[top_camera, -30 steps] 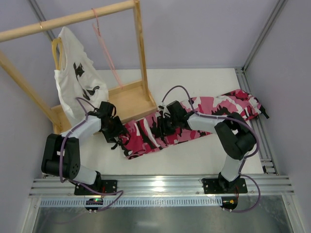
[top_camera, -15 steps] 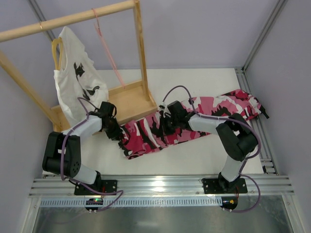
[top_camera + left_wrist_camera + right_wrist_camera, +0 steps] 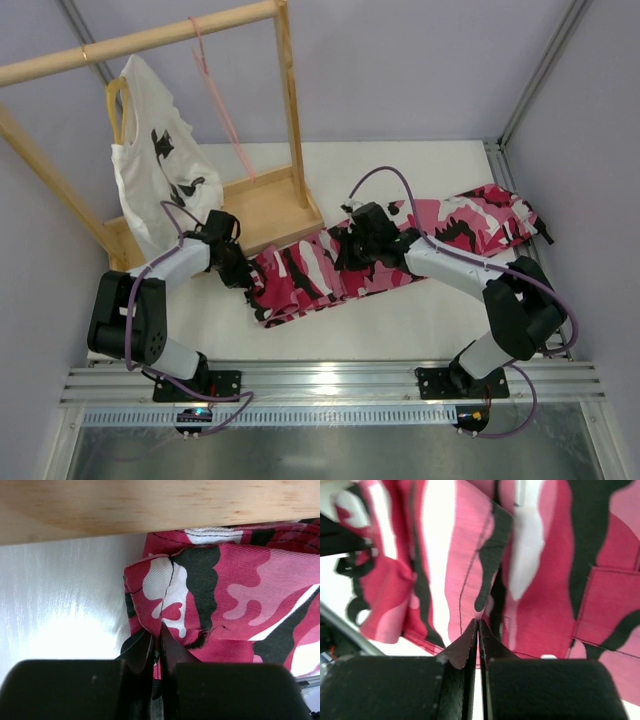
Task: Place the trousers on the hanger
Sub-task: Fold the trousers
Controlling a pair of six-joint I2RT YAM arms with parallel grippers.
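Note:
The pink, white and black camouflage trousers (image 3: 450, 218) lie in a long strip across the table, from the wooden rack's base to the back right. My left gripper (image 3: 243, 276) is shut on their near-left end; in the left wrist view the fingertips (image 3: 150, 639) pinch a fold of trousers (image 3: 240, 580). My right gripper (image 3: 346, 254) is shut on the middle of the strip; in the right wrist view the gripper (image 3: 478, 625) nips the trousers (image 3: 540, 580). The thin pale-pink hanger (image 3: 225, 110) hangs from the wooden rail, apart from both grippers.
A wooden rack with a top rail (image 3: 140, 40) and a flat base (image 3: 265, 205) stands at the back left. A white T-shirt (image 3: 150, 170) hangs on a yellow hanger there. The base edge (image 3: 150, 505) lies just beyond my left fingers. A metal rail (image 3: 330, 385) runs along the near edge.
My left gripper has shut on the trousers' end. The right gripper closed on the middle, and its arm has swung out to the right, bunching the cloth slightly.

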